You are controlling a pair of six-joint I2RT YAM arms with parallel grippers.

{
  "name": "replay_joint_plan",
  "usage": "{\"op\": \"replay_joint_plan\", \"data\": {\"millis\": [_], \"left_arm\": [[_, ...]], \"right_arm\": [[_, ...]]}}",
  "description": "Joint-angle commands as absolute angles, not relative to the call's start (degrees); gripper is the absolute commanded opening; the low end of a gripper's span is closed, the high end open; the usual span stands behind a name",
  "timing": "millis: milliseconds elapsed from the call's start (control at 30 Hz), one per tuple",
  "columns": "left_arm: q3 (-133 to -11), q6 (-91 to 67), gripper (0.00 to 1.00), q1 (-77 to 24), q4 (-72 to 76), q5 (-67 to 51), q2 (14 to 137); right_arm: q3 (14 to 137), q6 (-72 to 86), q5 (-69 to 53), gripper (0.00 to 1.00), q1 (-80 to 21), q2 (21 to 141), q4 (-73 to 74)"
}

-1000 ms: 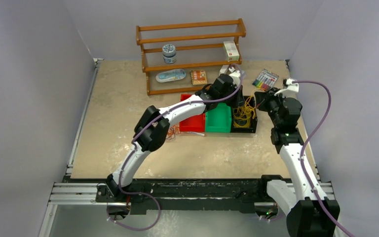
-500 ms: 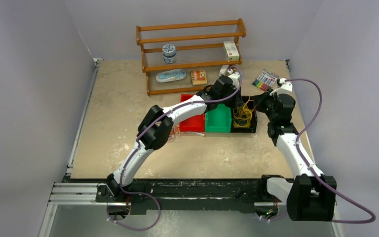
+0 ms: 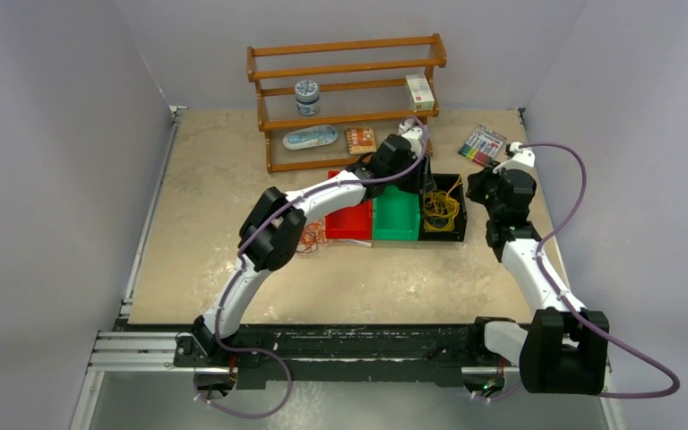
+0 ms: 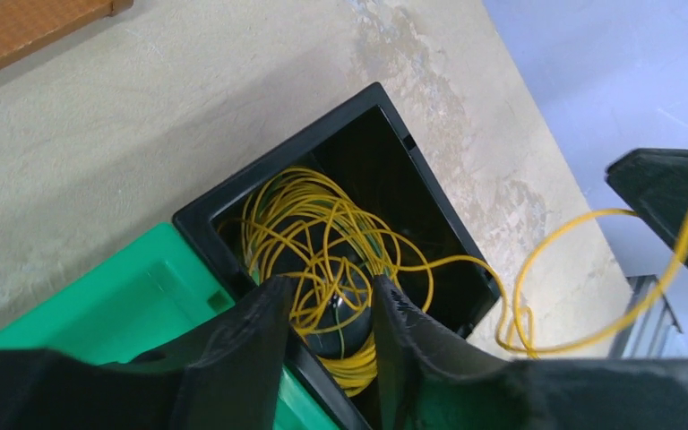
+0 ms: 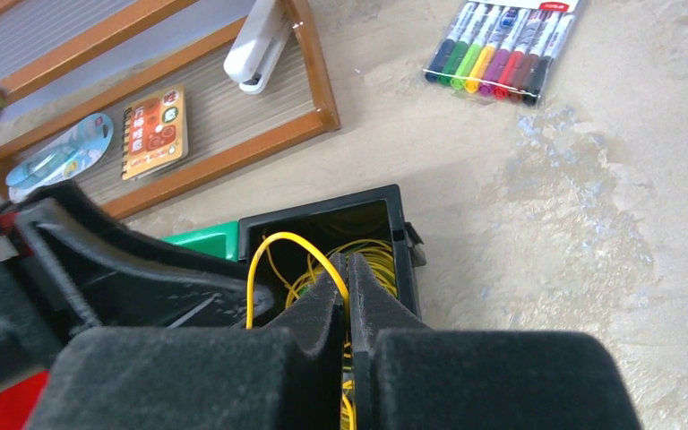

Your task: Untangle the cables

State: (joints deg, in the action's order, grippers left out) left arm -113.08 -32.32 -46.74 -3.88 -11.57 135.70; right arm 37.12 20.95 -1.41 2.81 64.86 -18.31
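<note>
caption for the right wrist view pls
Right gripper pinches a yellow cable above the black bin.

Table [image 3: 215, 179]: rack [image 3: 349, 119], bins [image 3: 396, 215], markers [image 3: 481, 145], cables [image 3: 310, 238]

The light falls soft and even from overhead, bright enough that I read the top view without strain. Around the black bin [image 3: 443, 236] shadows are faint and blurry-edged, and I see no hard glare. Inside the bin it goes nearly black, so the yellow cables [image 3: 442, 210] show by contrast alone. On the left wrist camera the bin's rim is crisp, while the fingers [image 4: 242, 358] of the left gripper [image 4: 330, 294] in front of it are smeared. The right gripper [image 5: 348, 264] is equally soft, yet the markers [image 5: 502, 49] beyond the bin are sharp. Pale patches on the table [image 5: 573, 269] right of the bin may be sheen or wear.
</note>
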Motion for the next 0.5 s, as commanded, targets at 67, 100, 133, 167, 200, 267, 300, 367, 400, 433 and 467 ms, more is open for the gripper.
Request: {"op": "replay_joint_plan", "data": {"millis": [67, 100, 133, 167, 200, 267, 300, 367, 400, 433, 467], "left_arm": [[-105.9, -34.4, 0.42, -44.9, 1.6, -9.4, 123.7], [-104.9, -34.1, 0.42, -44.8, 1.7, -8.8, 122.4], [-104.2, -33.8, 0.43, -44.8, 1.6, -8.1, 121.2], [-103.6, -33.4, 0.43, -44.7, 1.4, -7.5, 119.9], [-102.6, -33.1, 0.43, -44.7, 1.1, -7.0, 118.7], [-101.0, -31.9, 0.43, -44.7, 0.2, -5.1, 116.1], [-99.6, -31.3, 0.43, -44.7, 0.0, -3.9, 114.7], [-96.1, -29.7, 0.43, -44.6, -0.5, -1.2, 110.6], [-94.1, -29.0, 0.43, -44.5, -0.8, 0.3, 108.7], [-92.0, -28.4, 0.43, -44.3, -1.1, 1.8, 106.6], [-89.6, -28.2, 0.43, -43.9, -1.5, 3.1, 104.4]], "right_arm": [[38.6, 19.6, -2.0, 0.0, 3.2, 64.8, -21.3], [38.6, 19.5, -2.8, 0.0, 3.2, 65.2, -21.5], [38.8, 19.4, -3.7, 0.0, 3.2, 65.6, -21.5], [39.2, 19.1, -4.6, 0.0, 3.2, 66.6, -21.3], [39.7, 18.6, -5.4, 0.0, 3.2, 67.3, -20.7], [40.7, 16.9, -5.0, 0.0, 3.2, 68.7, -20.1], [41.2, 16.5, -5.6, 0.0, 3.1, 69.7, -19.9], [41.8, 16.4, -6.6, 0.0, 3.2, 71.2, -19.3], [42.1, 16.3, -6.6, 0.0, 3.2, 71.9, -18.9], [42.3, 16.2, -6.5, 0.0, 3.1, 72.4, -18.5], [42.5, 15.9, -6.2, 0.0, 3.1, 72.9, -18.1]]}}
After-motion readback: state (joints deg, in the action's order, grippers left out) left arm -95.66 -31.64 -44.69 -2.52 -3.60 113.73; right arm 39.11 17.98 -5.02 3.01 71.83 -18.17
